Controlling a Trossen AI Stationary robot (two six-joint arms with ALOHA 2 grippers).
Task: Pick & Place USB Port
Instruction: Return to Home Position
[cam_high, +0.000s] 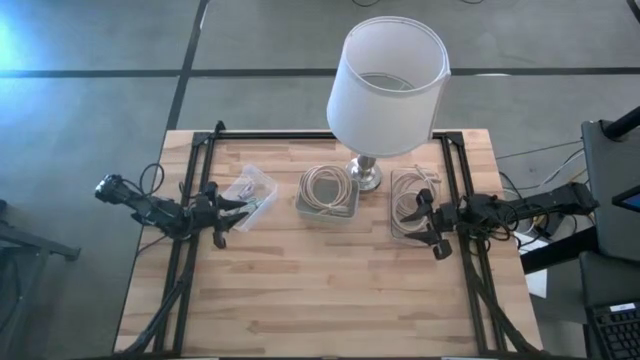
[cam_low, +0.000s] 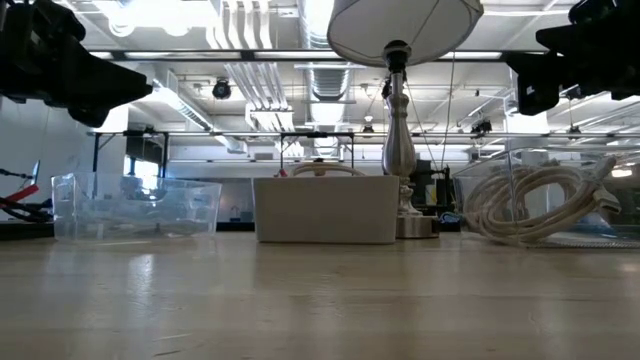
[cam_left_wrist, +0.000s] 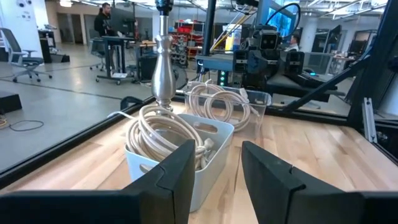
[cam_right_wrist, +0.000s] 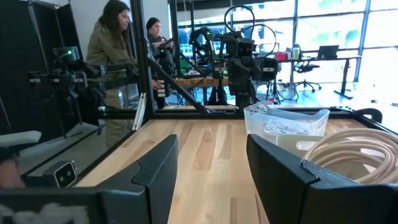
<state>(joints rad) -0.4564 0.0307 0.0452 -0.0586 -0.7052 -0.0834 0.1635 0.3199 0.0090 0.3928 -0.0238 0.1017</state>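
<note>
A clear tub (cam_high: 250, 192) holding small white pieces stands on the table's left; it also shows in the right wrist view as the clear tub (cam_right_wrist: 287, 120). A white bin (cam_high: 328, 196) with a coiled cream cable sits mid-table. A second clear tub (cam_high: 410, 203) with another cable coil stands on the right. My left gripper (cam_high: 228, 220) hovers open just left of the first tub, above the table. My right gripper (cam_high: 431, 226) hovers open at the near right edge of the second tub. Both hold nothing.
A lamp with a silver base (cam_high: 365, 176) and a wide white shade (cam_high: 388, 70) stands behind the bin, overhanging the far middle. Black frame rails (cam_high: 190, 200) run along both table sides. Bare wood lies toward the near edge. People stand in the room beyond.
</note>
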